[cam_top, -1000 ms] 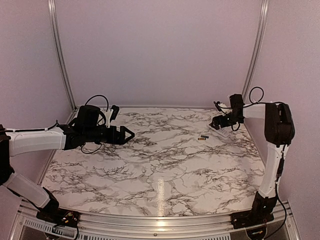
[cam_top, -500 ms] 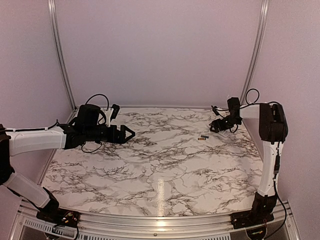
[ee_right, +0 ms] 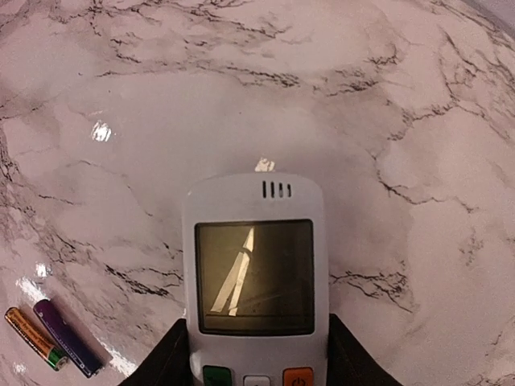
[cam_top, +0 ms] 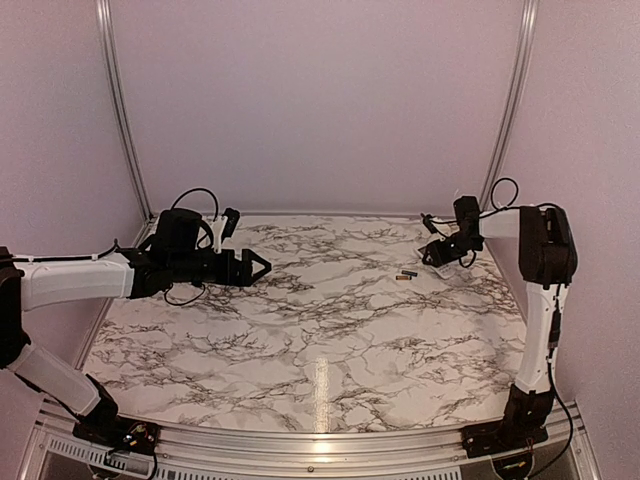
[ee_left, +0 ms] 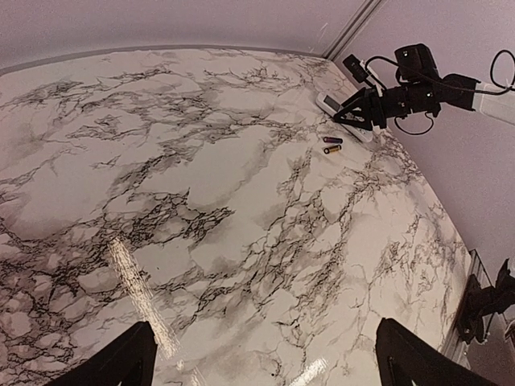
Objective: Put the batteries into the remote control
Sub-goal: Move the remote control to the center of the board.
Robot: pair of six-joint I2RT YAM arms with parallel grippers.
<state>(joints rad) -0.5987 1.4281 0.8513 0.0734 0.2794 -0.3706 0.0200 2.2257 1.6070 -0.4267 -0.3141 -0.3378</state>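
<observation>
White slim plastic remote control [ee_right: 255, 265], likely light, rigid, slick: right end effector [ee_right: 257, 347] clamps its long edges; left end effector [ee_left: 265, 334] spread apart.

Top view high, rearward, left wrist distant, right wrist near remote control [ee_right: 256, 273], batteries [ee_right: 67, 338] shared

Lab test cell: marble-print table [cam_top: 330, 330], plain walls [cam_top: 320, 100], aluminium posts [cam_top: 122, 110].
</observation>
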